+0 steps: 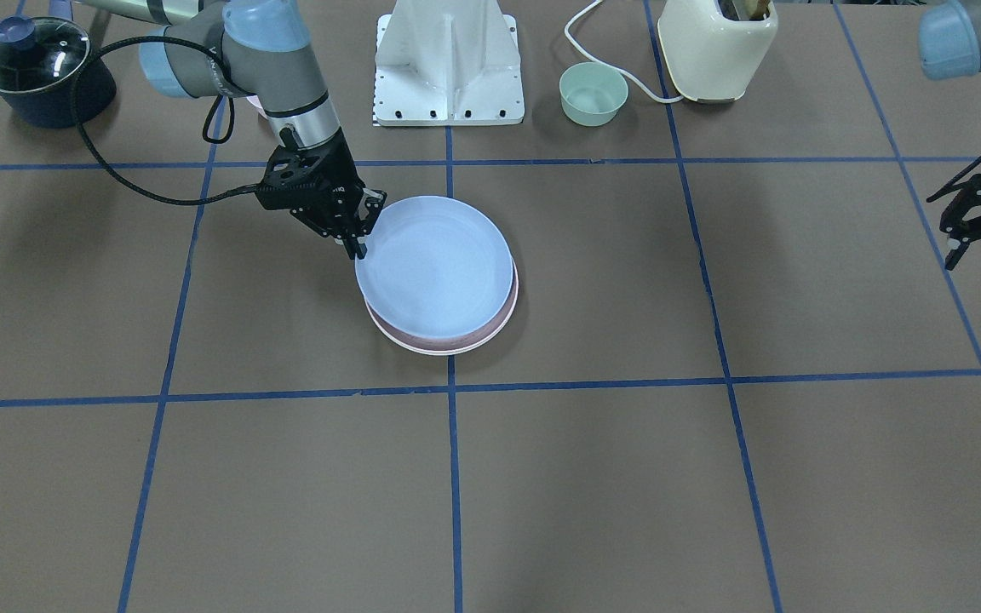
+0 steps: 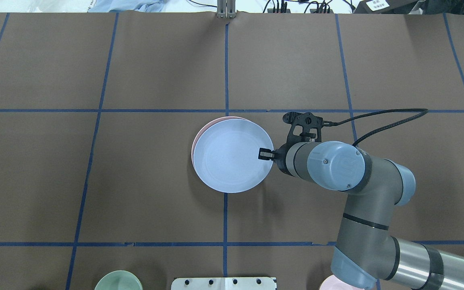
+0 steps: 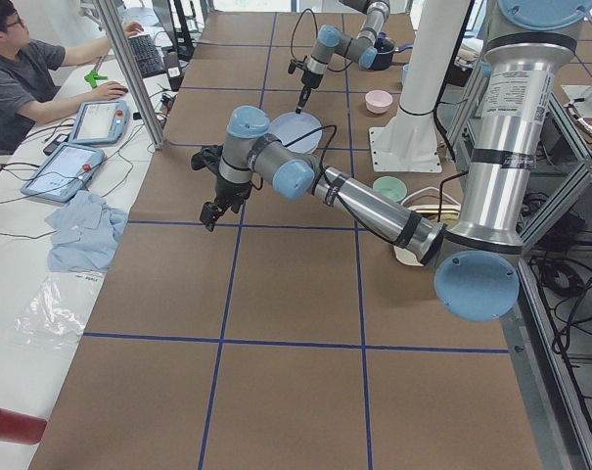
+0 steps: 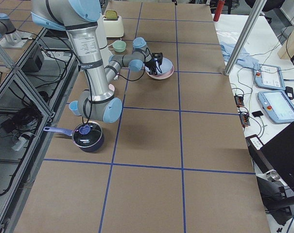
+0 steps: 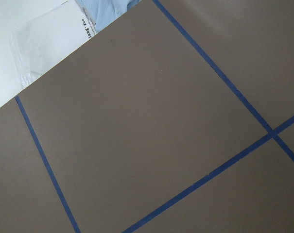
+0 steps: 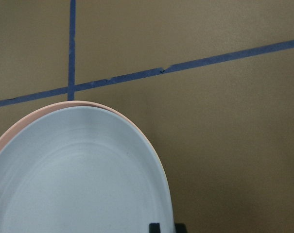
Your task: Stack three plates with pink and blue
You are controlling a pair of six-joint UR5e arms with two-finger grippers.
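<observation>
A light blue plate (image 1: pixel 435 264) lies on top of a pale pink plate (image 1: pixel 422 343) near the table's middle; the stack also shows in the overhead view, blue plate (image 2: pixel 230 159) over pink rim (image 2: pixel 216 120). I cannot make out the cream plate. My right gripper (image 1: pixel 360 241) is at the blue plate's rim on my right, one finger inside and one outside, shut on it (image 2: pixel 265 154). The right wrist view shows the blue plate (image 6: pixel 74 179) over the pink rim (image 6: pixel 74 104). My left gripper (image 1: pixel 959 238) hangs open and empty far off at the table's left end.
Along the robot's side stand a mint bowl (image 1: pixel 593 94), a cream toaster (image 1: pixel 716 47) with its cord, a dark lidded pot (image 1: pixel 35 68) and the white robot base (image 1: pixel 450 64). A small pink bowl (image 2: pixel 336 284) sits behind the right arm. An operator (image 3: pixel 22 69) sits beyond the far edge.
</observation>
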